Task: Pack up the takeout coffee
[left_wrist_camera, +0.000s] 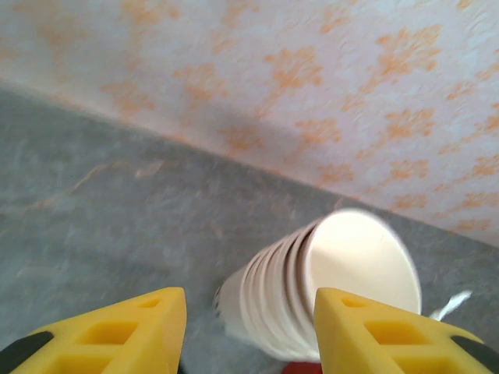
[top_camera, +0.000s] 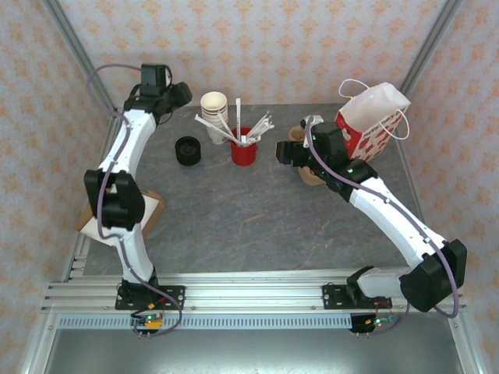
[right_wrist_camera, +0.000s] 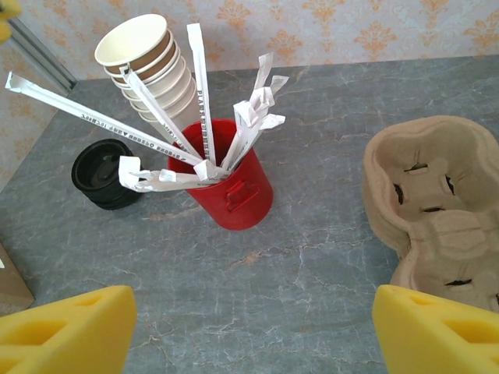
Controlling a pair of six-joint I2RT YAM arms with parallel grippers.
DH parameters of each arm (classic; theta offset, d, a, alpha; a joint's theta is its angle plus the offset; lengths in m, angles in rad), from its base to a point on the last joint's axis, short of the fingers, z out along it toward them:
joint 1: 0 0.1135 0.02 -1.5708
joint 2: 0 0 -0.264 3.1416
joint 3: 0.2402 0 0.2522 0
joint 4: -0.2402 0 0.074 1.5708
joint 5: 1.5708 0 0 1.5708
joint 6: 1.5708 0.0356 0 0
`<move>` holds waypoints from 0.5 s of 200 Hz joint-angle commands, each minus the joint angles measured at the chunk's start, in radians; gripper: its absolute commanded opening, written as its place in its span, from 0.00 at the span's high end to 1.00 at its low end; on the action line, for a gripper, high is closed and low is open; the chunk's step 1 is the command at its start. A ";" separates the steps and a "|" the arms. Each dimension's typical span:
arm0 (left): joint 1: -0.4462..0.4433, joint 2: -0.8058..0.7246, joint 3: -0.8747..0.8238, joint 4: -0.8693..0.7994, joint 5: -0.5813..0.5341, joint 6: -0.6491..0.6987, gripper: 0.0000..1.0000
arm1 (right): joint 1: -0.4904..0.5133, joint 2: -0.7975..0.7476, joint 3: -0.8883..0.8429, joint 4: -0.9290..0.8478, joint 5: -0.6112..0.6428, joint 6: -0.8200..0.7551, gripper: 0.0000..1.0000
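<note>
The takeout coffee is out of view. A stack of lidless cream cups (top_camera: 214,109) stands at the back of the table, with loose black lids (top_camera: 188,150) to its left. My left gripper (top_camera: 181,93) hovers left of the stack. In the left wrist view its yellow fingers (left_wrist_camera: 156,327) stand apart, and the left gripper (left_wrist_camera: 249,300) is closing, the cup stack (left_wrist_camera: 312,288) just ahead and clear of the left finger. My right gripper (top_camera: 282,152) is open wide over bare table (right_wrist_camera: 253,312), facing the red cup (right_wrist_camera: 234,187).
The red cup (top_camera: 244,152) holds several wrapped straws. A brown pulp cup carrier (right_wrist_camera: 437,195) lies right of it, under my right arm. A red-and-white paper bag (top_camera: 370,121) stands at the back right. A brown paper piece (top_camera: 148,210) lies at the left edge.
</note>
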 commanded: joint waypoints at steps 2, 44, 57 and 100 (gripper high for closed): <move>-0.030 0.147 0.208 -0.205 0.054 0.077 0.53 | 0.007 0.003 0.021 -0.008 -0.001 0.009 0.20; -0.058 0.346 0.528 -0.361 0.008 0.124 0.57 | 0.008 0.008 0.008 -0.008 -0.001 0.012 0.20; -0.057 0.364 0.548 -0.365 -0.008 0.130 0.58 | 0.008 0.009 0.003 -0.008 -0.003 0.014 0.20; -0.063 0.382 0.548 -0.359 -0.008 0.146 0.70 | 0.008 0.017 -0.008 -0.008 -0.005 0.021 0.20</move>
